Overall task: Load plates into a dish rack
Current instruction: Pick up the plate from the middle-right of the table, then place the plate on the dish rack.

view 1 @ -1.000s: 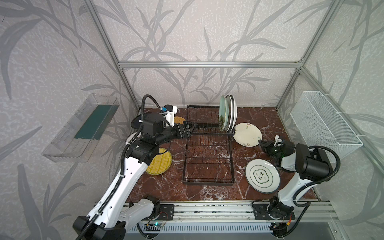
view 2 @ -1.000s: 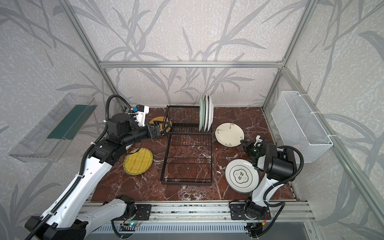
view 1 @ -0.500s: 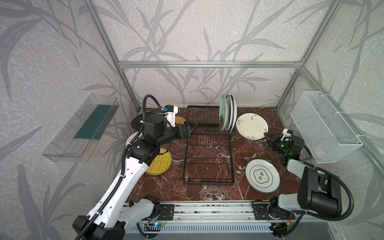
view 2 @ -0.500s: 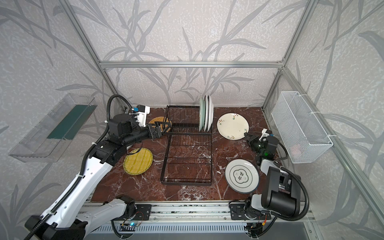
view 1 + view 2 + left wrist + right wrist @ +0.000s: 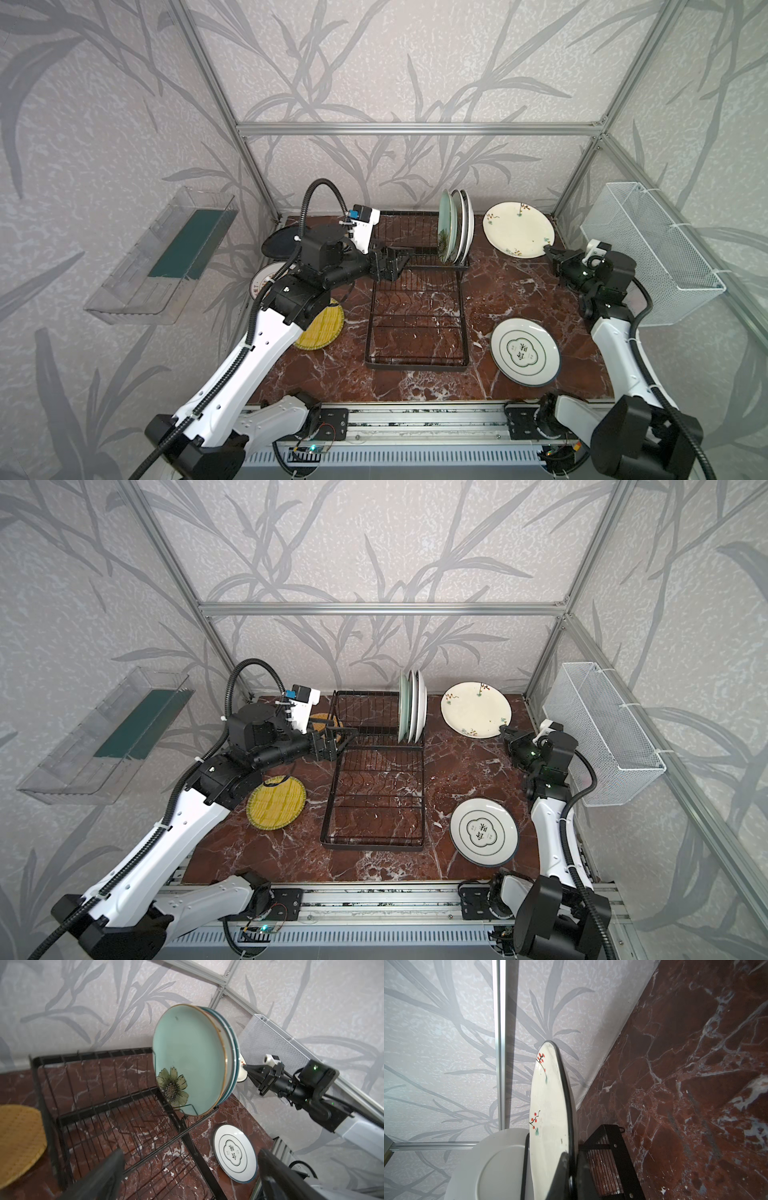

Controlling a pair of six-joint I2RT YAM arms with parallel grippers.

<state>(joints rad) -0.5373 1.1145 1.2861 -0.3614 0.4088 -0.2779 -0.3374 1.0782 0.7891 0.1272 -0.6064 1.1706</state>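
Cream floral plate (image 5: pixel 518 230): a second ago it lay flat on the table (image 5: pixel 519 291) just right of the dish rack (image 5: pixel 415 316). It is now lifted clear, tipped up with its face toward both top views, and farther back and to the right.
Right gripper (image 5: pixel 548 250): it has travelled with the plate toward the back right corner and stays clamped on the plate's rim.
Right arm (image 5: pixel 619 353): it was folded low beside the plate. It is now stretched upward, with its elbow (image 5: pixel 623 436) swung down to the front rail (image 5: pixel 415 419).
Table: the marble patch under the plate's former spot is now uncovered.
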